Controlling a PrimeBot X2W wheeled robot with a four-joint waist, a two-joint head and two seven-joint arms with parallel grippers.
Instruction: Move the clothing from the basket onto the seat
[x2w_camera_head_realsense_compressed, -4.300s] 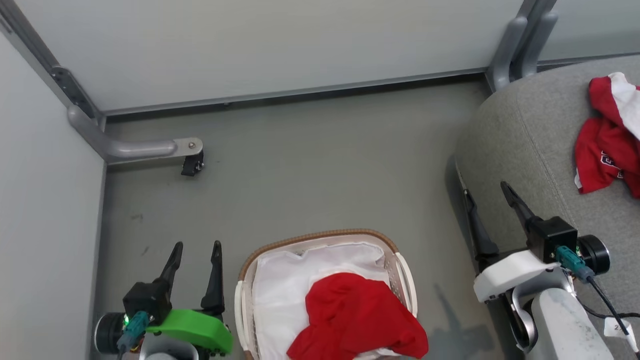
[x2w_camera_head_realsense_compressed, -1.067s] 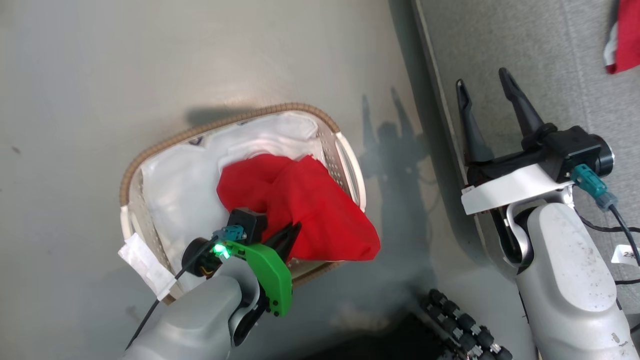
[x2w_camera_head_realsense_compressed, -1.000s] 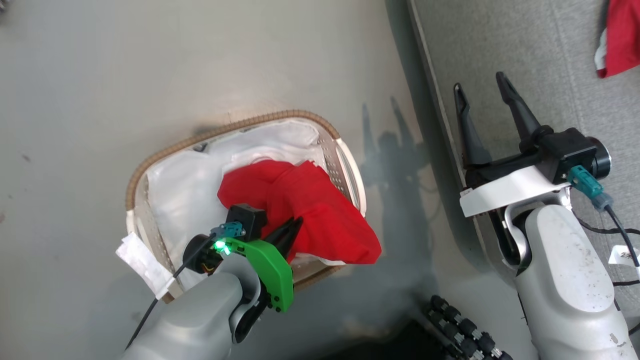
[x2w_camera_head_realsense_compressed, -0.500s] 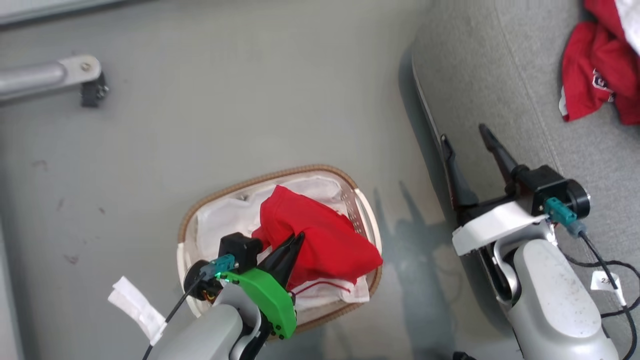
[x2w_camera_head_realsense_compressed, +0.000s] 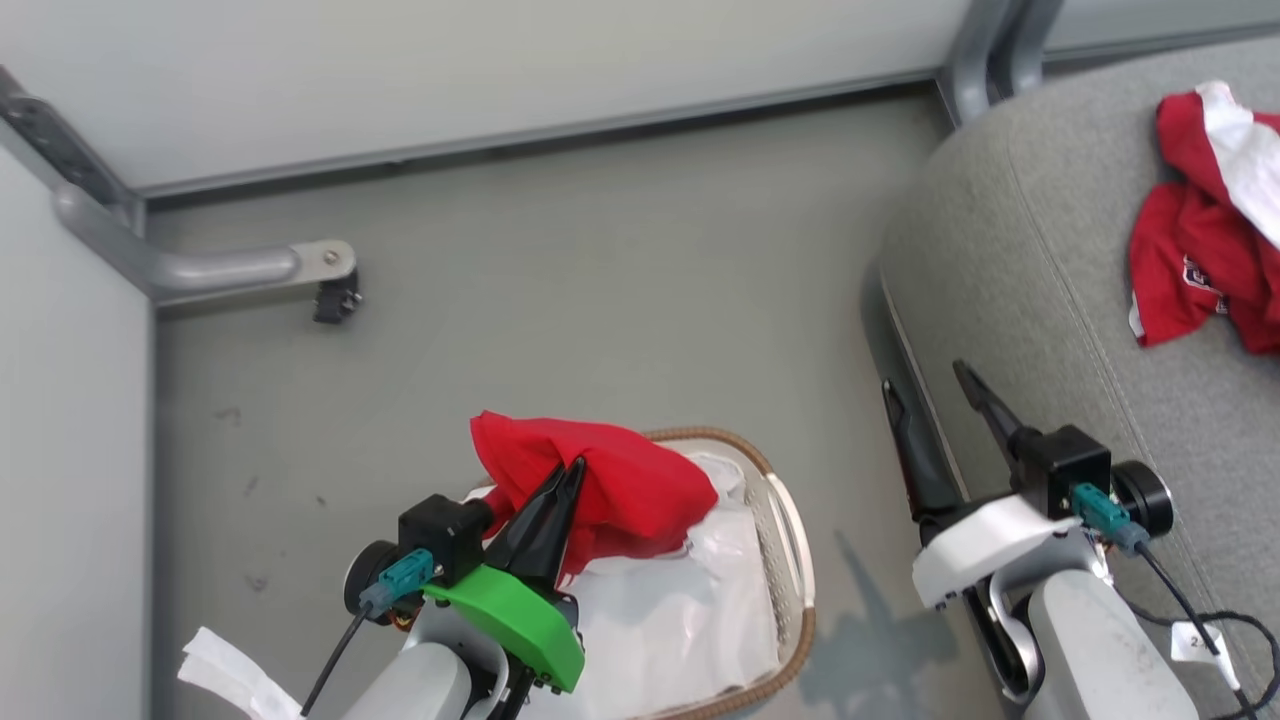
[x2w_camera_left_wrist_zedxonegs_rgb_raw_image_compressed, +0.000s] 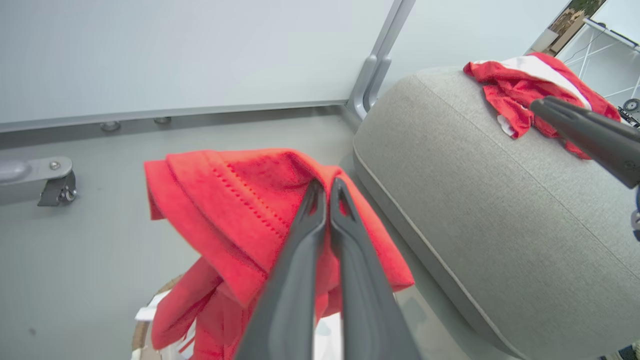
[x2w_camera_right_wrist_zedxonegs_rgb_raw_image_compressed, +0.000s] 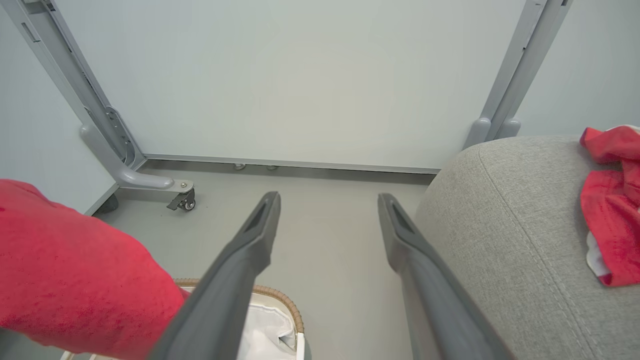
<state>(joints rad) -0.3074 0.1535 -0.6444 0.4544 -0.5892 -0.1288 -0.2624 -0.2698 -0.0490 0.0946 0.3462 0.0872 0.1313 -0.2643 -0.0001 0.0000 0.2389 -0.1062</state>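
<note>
Two red garments are counted. The first garment (x2w_camera_head_realsense_compressed: 620, 485) is pinched in the clenched jaws of the left gripper (x2w_camera_head_realsense_compressed: 572, 468) and is held above the single basket (x2w_camera_head_realsense_compressed: 797, 540), whose white liner (x2w_camera_head_realsense_compressed: 690, 610) is seen beneath it. The second garment (x2w_camera_head_realsense_compressed: 1190, 270), marked with a white stripe, is laid crumpled on the one grey seat (x2w_camera_head_realsense_compressed: 1040, 300). The jaws of the right gripper (x2w_camera_head_realsense_compressed: 925, 378) are spread wide and empty, just beside the seat's edge.
</note>
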